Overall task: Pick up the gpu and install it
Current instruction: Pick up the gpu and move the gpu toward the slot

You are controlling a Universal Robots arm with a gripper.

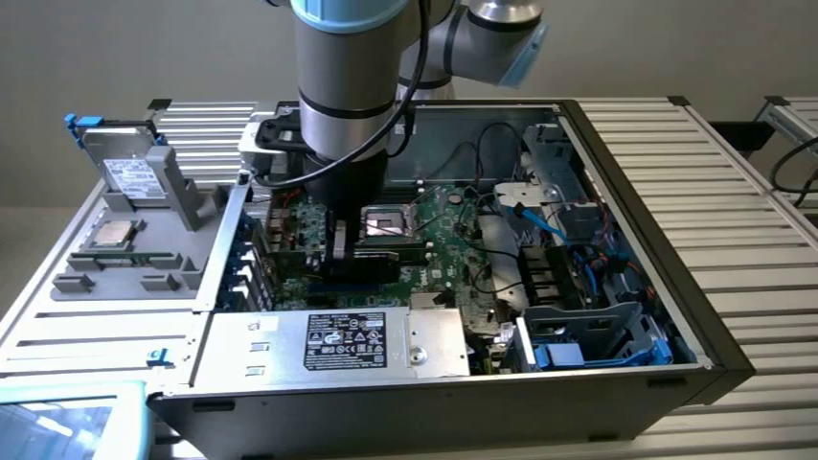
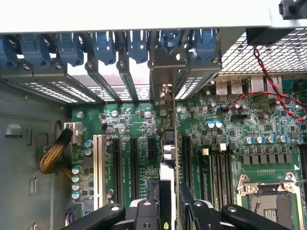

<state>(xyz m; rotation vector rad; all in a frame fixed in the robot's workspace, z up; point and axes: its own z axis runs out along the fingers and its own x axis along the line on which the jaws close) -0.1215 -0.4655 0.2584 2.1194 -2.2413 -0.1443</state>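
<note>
Gripper (image 2: 170,203): you are clamping the gpu (image 2: 169,146) | pose: you are holding it edge-down over the motherboard (image 2: 230,129), seemingly aligning it for seating.

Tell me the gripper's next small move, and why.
Probably press straight down, gently: the gripper holds the gpu on edge over the motherboard slots, its bracket at the rear of the case; whether it is seated cannot be told.

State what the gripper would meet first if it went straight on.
Clamped on the gpu, the gripper points down at the motherboard; the card's lower edge would likely meet that board first, though depth is unclear.
</note>
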